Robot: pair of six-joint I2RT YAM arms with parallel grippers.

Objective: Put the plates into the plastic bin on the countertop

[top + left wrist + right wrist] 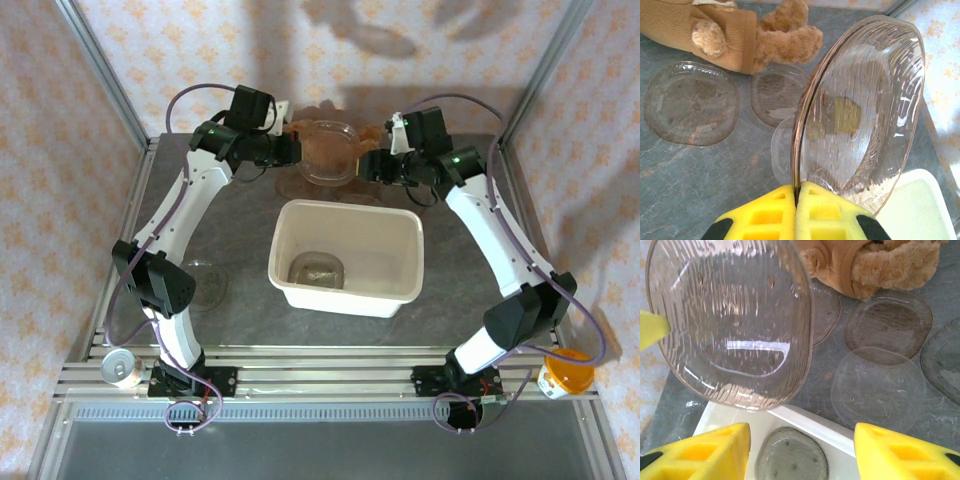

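My left gripper (797, 189) is shut on the rim of a clear ribbed plate (860, 115), which it holds tilted on edge above the back rim of the plastic bin (345, 295). In the top view this plate (328, 150) hangs between the left gripper (293, 150) and the right gripper (370, 165). My right gripper (800, 450) is open and holds nothing, just beside the held plate (730, 320). One plate (790, 455) lies in the bin. Several more plates (877, 387) (890, 322) (690, 102) lie on the countertop (240, 310) behind the bin.
A brown plush toy (740, 35) lies at the back next to the loose plates. Another clear plate (207, 285) sits left of the bin by the left arm. A can (122, 368) and an orange-lidded jar (565, 375) stand on the front rails.
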